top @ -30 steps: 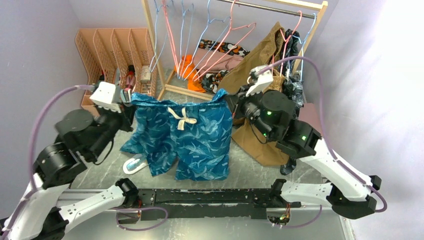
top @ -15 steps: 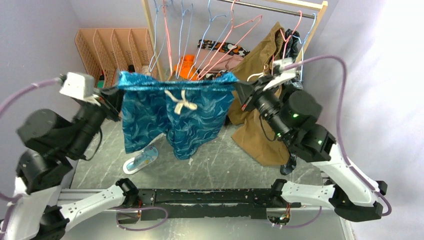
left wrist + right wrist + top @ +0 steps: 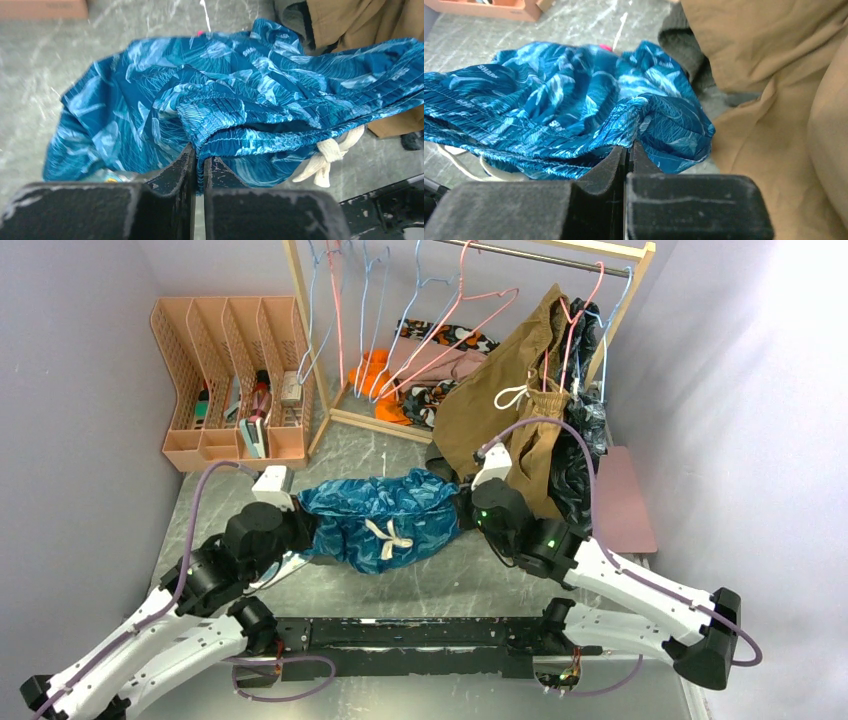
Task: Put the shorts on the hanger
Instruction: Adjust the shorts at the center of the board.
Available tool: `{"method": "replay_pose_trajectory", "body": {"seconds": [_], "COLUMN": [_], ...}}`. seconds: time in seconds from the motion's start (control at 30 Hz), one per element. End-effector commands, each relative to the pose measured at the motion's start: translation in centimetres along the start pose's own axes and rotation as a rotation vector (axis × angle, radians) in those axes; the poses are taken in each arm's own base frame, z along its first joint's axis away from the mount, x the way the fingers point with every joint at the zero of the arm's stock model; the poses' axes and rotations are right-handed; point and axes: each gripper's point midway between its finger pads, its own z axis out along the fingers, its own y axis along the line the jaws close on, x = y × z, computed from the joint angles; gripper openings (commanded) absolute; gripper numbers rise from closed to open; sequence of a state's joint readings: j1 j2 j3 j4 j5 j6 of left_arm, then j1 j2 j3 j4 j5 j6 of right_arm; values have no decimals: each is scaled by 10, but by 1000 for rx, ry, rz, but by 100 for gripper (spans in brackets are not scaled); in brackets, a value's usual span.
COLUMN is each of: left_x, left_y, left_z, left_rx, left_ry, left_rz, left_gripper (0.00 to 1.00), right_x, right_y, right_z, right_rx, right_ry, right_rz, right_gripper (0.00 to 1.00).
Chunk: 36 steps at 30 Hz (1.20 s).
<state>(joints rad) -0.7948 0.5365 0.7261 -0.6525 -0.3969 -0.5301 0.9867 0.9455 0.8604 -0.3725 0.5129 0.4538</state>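
We hold the shorts (image 3: 385,512) above the table (image 3: 450,578), left gripper (image 3: 306,522) pinching one end, right gripper (image 3: 462,508) the other.

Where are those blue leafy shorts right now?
In the top view, the shorts are held up over the middle of the table, pinched at either end by the left gripper and right gripper, just in front of the hanging tan-brown shorts.
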Motion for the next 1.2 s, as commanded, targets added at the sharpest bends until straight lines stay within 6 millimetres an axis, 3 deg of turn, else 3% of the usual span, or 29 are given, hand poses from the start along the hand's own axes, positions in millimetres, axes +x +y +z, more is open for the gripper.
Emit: {"method": "replay_pose_trajectory", "body": {"seconds": [0.0, 0.13, 0.27, 0.47, 0.67, 0.9, 1.17], "left_x": [14, 37, 43, 94, 134, 144, 139], "left_y": [-2, -7, -17, -14, 1, 11, 22], "left_z": [7, 20, 30, 45, 50, 49, 45], "left_rx": [-15, -10, 29, 33, -9, -44, -113], "left_ry": [16, 85, 108, 207, 267, 267, 255], "left_rz": [-198, -216, -216, -293, -358, -388, -385], "left_gripper": [7, 7, 7, 7, 10, 22, 37], "right_x": [19, 36, 44, 96, 131, 152, 153], "right_y": [-8, -8, -4, -7, -12, -15, -7], "right_z": [4, 8, 12, 22, 16, 14, 9], "right_rx": [30, 28, 3, 2, -5, -1, -49], "right_ry": [6, 36, 47, 156, 232, 305, 330], "right_rz": [124, 142, 140, 165, 226, 219, 203], "right_gripper": [0, 0, 0, 0, 0, 0, 0]}}
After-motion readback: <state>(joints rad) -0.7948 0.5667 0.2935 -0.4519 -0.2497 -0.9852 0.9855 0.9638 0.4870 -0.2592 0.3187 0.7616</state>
